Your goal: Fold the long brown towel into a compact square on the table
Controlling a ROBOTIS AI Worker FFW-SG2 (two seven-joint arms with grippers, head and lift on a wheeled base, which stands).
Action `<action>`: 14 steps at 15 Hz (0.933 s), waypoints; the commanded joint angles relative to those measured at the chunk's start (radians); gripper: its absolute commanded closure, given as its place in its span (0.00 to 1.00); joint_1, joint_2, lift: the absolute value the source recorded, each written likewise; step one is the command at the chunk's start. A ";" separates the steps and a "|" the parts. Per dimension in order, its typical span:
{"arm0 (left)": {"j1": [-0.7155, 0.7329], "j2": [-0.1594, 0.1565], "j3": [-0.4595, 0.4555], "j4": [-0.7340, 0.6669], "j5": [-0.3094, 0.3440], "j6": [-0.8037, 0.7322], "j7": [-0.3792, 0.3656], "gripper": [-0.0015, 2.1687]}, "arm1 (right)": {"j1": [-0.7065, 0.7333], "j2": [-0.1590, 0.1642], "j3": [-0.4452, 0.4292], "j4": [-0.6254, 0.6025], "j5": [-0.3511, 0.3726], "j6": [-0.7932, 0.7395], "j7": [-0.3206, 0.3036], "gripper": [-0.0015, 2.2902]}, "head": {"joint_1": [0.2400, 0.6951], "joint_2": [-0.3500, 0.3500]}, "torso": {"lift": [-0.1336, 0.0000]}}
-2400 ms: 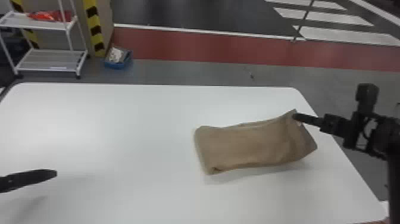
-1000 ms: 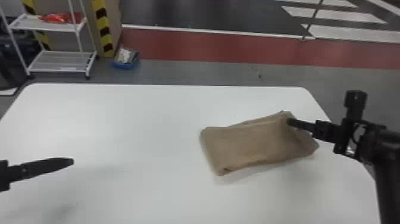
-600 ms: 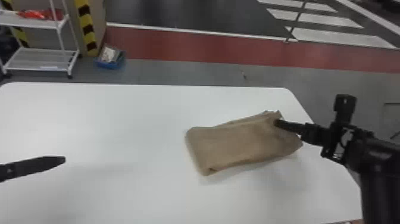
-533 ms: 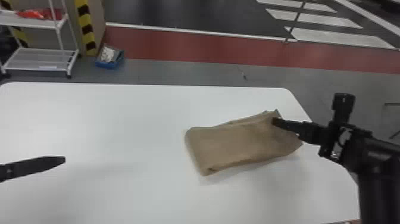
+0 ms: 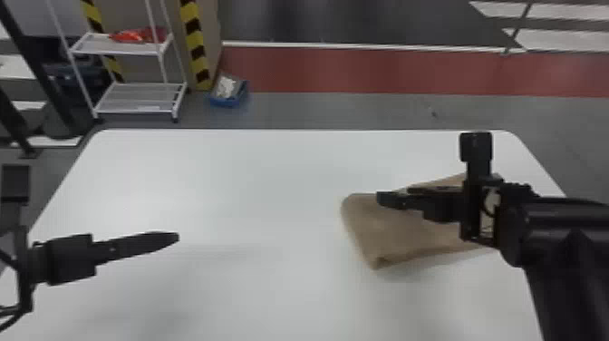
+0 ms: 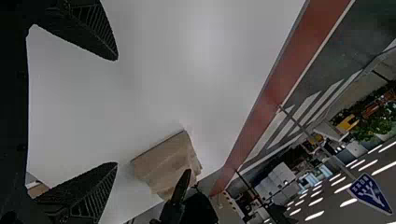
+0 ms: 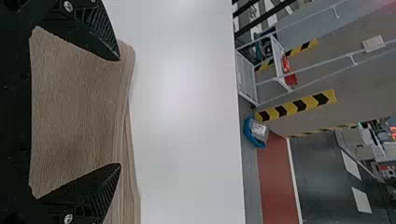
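White table (image 5: 253, 181) spans between left gripper (image 5: 174, 236) and towel's edge (image 5: 358, 240).

White metal rack (image 5: 136, 110), red item (image 5: 131, 36) on upper shelf, yellow-black striping (image 5: 195, 38) beside it. Grey floor (image 5: 340, 109), red band (image 5: 362, 70), blue bin (image 5: 226, 102) near rack.

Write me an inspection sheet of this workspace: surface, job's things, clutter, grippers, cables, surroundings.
Surface: white table with rounded far corners.
Job's things: brown fabric towel, folded in layers, lying on the table's right side.
Clutter: red item on a white metal rack; blue container on the floor beyond the table.
Grippers: left black gripper open over the table's left side; right black gripper open over the towel.
Cables: thin black cable curving near the left gripper's wrist.
Surroundings: red floor strip and yellow-and-black striped edging beyond the table.
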 commanded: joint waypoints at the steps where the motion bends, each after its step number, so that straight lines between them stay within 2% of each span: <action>1: 0.001 0.007 0.003 0.008 -0.001 -0.003 0.000 0.04 | -0.015 0.045 0.083 -0.002 0.008 0.061 0.000 0.04 | 1.00 0.55 | 0.07; 5: 0.004 0.020 0.015 0.010 0.000 -0.003 -0.005 0.04 | -0.043 0.053 0.166 -0.012 0.071 0.196 0.000 0.05 | 1.00 0.68 | 0.07; 8: 0.004 0.030 0.018 0.019 0.000 -0.006 -0.005 0.04 | -0.046 0.053 0.171 -0.035 0.091 0.273 0.008 0.10 | 1.00 0.72 | 0.07; 11: 0.004 0.031 0.018 0.027 -0.001 -0.012 -0.002 0.04 | -0.052 0.052 0.169 -0.050 0.112 0.319 0.031 0.30 | 1.00 0.73 | 0.07; 13: 0.004 0.033 0.017 0.030 -0.001 -0.015 0.000 0.04 | -0.056 0.053 0.168 -0.061 0.112 0.334 0.035 0.57 | 1.00 0.73 | 0.07; 14: 0.004 0.034 0.017 0.031 -0.001 -0.015 0.000 0.04 | -0.055 0.053 0.168 -0.070 0.112 0.340 0.035 0.64 | 1.00 0.73 | 0.07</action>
